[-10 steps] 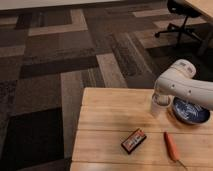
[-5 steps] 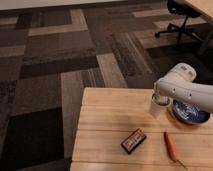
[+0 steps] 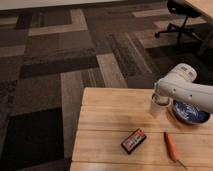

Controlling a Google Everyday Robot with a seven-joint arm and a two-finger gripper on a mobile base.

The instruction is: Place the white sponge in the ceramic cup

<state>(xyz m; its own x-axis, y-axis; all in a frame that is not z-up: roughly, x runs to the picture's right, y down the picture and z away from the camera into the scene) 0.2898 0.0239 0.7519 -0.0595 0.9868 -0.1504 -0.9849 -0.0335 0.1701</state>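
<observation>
— Position of the gripper (image 3: pixel 161 96)?
— Directly over the small plain white handleless ceramic cup (image 3: pixel 159 107), at the end of the white rounded robot arm (image 3: pixel 183 86). Arm reaching in from the right edge, cut off there.

— State of the gripper?
— Cannot tell. Merged with the white arm housing and the white cup rim; no outline separable.

— Location of the small pale white sponge?
— Not distinguishable. Back of the cup's mouth covered by the arm's end, so whether in the cup, in the grasp or elsewhere cannot be told.

— Cup itself?
— Upright on the light wooden plank table (image 3: pixel 110 114), near the back edge, just beside the dark blue patterned bowl (image 3: pixel 191 115). Back of the mouth masked by the arm; rim and front wall visible.

— Bowl?
— Partly hidden under the arm; right rim close to the picture's edge.

— Other items on the table?
— Flat black-and-red rectangular packet (image 3: pixel 133 140) towards the front, lying at an angle. Slim orange carrot-shaped object (image 3: pixel 171 146) to its right, thin end running off the lower edge.

— Surroundings?
— Patterned grey and brown carpet (image 3: pixel 60 65). Black office chair (image 3: pixel 177 20) top right, cut off above
</observation>
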